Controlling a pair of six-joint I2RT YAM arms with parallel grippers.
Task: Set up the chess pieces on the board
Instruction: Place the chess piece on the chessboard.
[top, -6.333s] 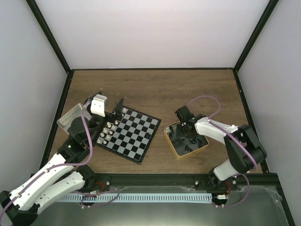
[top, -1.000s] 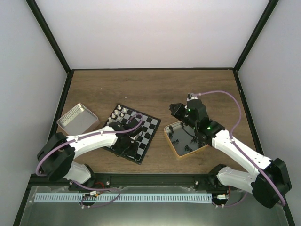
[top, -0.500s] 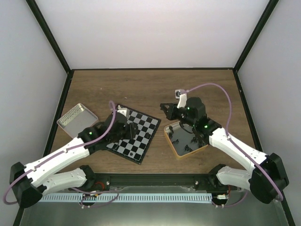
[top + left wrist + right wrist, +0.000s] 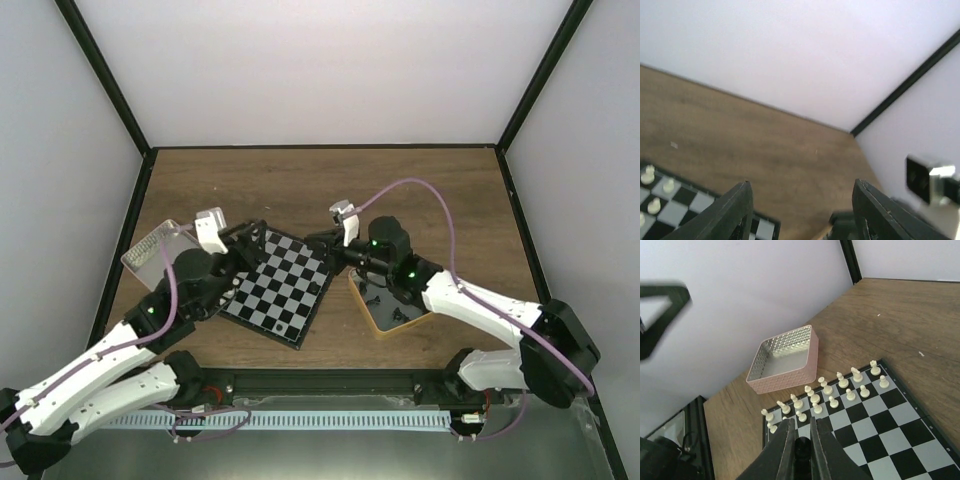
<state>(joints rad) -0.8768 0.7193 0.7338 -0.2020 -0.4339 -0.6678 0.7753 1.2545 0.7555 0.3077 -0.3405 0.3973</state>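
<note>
The board (image 4: 285, 290) lies left of centre and also shows in the right wrist view (image 4: 880, 425). Cream-white chess pieces (image 4: 840, 387) stand in two rows along its left edge, partly hidden under my left arm in the top view. Two black pieces (image 4: 284, 325) stand near the board's near and right edges. My right gripper (image 4: 322, 245) hovers at the board's right edge, shut on a black chess piece (image 4: 802, 452). My left gripper (image 4: 250, 235) is open and empty above the board's far left corner, with its fingers (image 4: 735, 210) spread wide.
A gold-rimmed tin (image 4: 372, 318) holding several black pieces sits right of the board. A silver-and-pink tin (image 4: 150, 248) stands at the far left and shows in the right wrist view (image 4: 785, 357). White walls with black frame posts ring the wooden table.
My right gripper has swung left from above the gold-rimmed tin to the board's right edge, carrying a black piece. My left gripper has pulled back and risen toward the board's far left corner.
</note>
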